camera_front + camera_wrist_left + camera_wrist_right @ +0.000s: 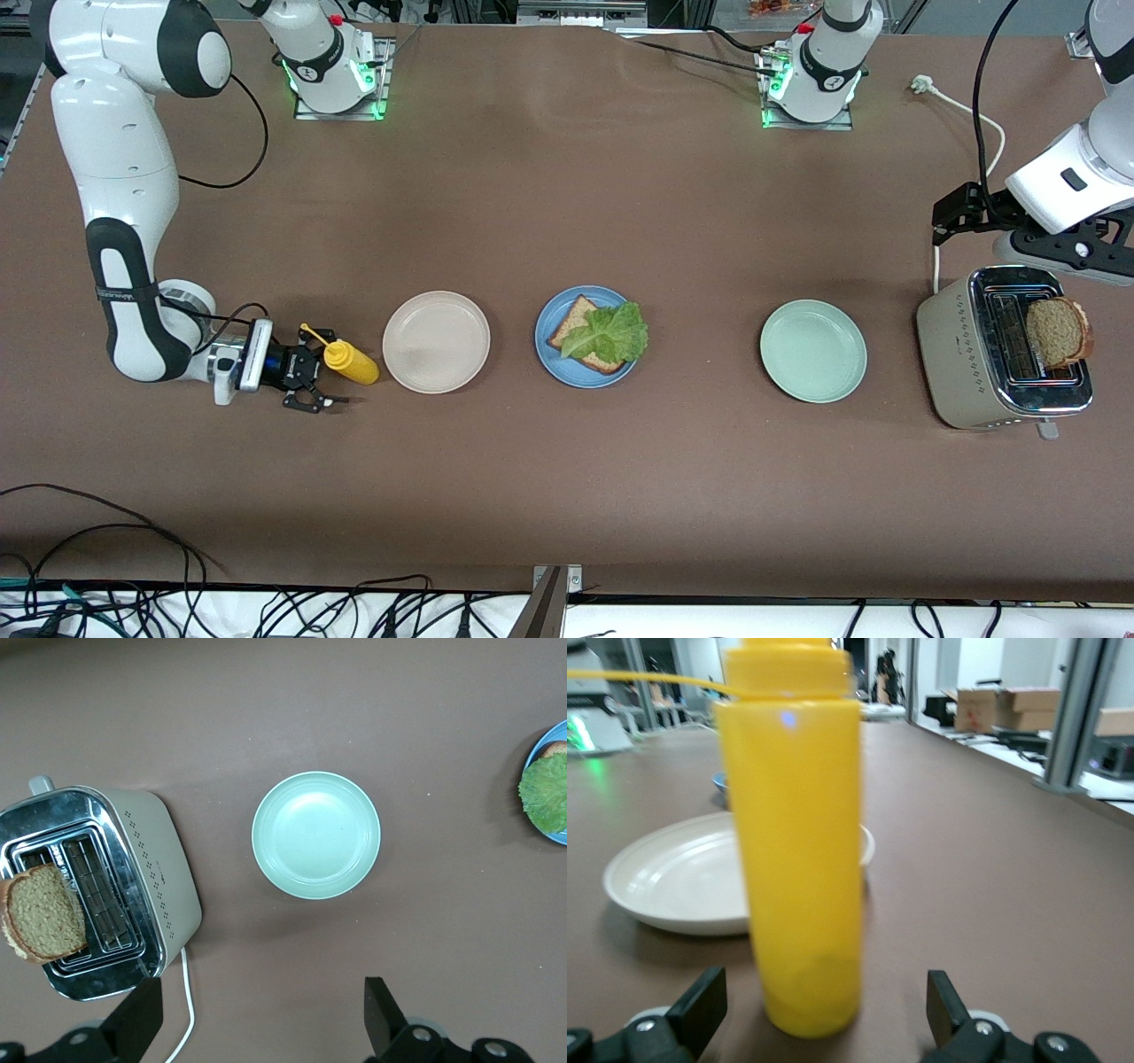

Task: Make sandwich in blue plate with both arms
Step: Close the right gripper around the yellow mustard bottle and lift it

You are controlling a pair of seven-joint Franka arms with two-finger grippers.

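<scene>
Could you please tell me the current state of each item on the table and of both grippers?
Round sky-blue plate: holds one brown bread slice with a ruffled green lettuce leaf on top.
Beige-white plate: empty.
Pale mint-green plate: empty.
Beige and chrome toaster: second brown bread slice sticking out of a slot.
Yellow squeeze bottle: upright, ungripped.
Right gripper: open, beside the bottle.
Left gripper: open, above the toaster.

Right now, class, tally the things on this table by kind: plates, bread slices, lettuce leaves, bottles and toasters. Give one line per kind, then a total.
Plates: 3 (beige-white plate, blue plate, mint-green plate)
Bread slices: 2 (one on the blue plate, one in the toaster)
Lettuce leaves: 1
Yellow bottles: 1
Toasters: 1
Total: 8
</scene>
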